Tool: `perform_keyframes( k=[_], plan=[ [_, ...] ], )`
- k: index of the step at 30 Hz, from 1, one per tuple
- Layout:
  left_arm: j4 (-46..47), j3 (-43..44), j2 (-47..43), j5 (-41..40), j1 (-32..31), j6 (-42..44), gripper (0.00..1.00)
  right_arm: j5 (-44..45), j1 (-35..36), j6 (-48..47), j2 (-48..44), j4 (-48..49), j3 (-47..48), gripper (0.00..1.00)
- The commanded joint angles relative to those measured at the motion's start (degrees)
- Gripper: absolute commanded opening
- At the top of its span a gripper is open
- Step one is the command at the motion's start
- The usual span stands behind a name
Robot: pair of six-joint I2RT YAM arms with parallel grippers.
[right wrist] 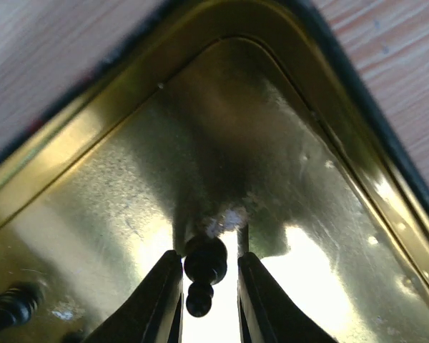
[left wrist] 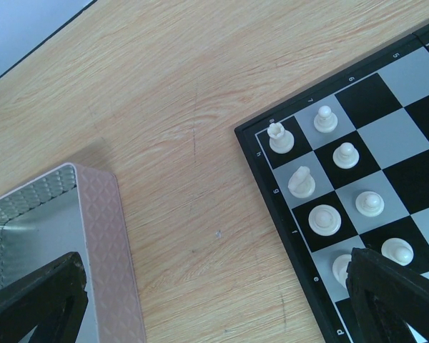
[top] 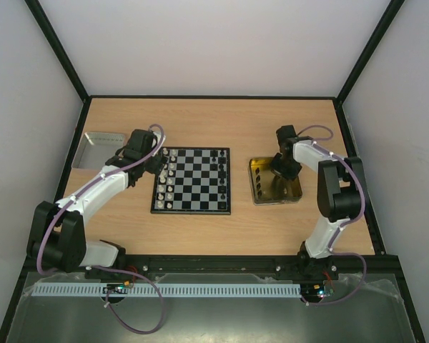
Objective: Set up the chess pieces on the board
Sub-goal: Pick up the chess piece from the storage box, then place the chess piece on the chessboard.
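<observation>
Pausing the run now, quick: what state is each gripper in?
Left gripper: open, holding nothing.
Right gripper: jaws narrow around a black chess piece in the yellow tray; firm grip cannot be told.

One board [top: 191, 211], one silver tray [top: 96, 151], one yellow tray [top: 283, 193].

You had loads of bare table [top: 200, 118] behind the board [top: 200, 179] but only a narrow strip between it and the yellow tray [top: 261, 194]. Your left gripper [left wrist: 213, 261] hung wide over the strip between the silver tray [top: 96, 146] and the white pieces [left wrist: 324, 220] lining the board's edge. The right gripper [right wrist: 209, 268] was down in the yellow tray's corner, walls close, a black piece [right wrist: 204, 261] between its fingers.
</observation>
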Motion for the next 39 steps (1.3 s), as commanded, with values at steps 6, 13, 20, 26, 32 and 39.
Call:
perform_keyframes(
  k=[6, 13, 20, 26, 32, 39],
  plan=[
    [0.18, -0.49, 0.11, 0.10, -0.29, 0.36, 0.99, 1.24, -0.23, -0.62, 1.32, 0.51, 2.60, 0.14],
    [0.36, -0.63, 0.16, 0.02, -0.30, 0.34, 0.99, 1.51, -0.23, -0.74, -0.70, -0.22, 1.08, 0.02],
    [0.34, -0.82, -0.05, 0.02, -0.29, 0.34, 0.99, 5.23, 5.68, -2.83, -5.91, -5.00, 5.03, 0.02],
    [0.22, -0.47, 0.47, 0.10, -0.42, 0.43, 0.99, 3.54, 16.31, -3.27, -4.70, -11.84, 16.08, 0.02],
    [0.16, -0.64, 0.26, -0.22, -0.55, 0.51, 0.99, 4.54, 24.80, -5.96, 3.22, -17.02, 28.77, 0.02],
    [0.27, -0.78, 0.17, -0.50, -0.47, 0.64, 0.99, 3.86, 29.12, -9.20, 12.07, -20.88, 37.04, 0.02]
  ],
)
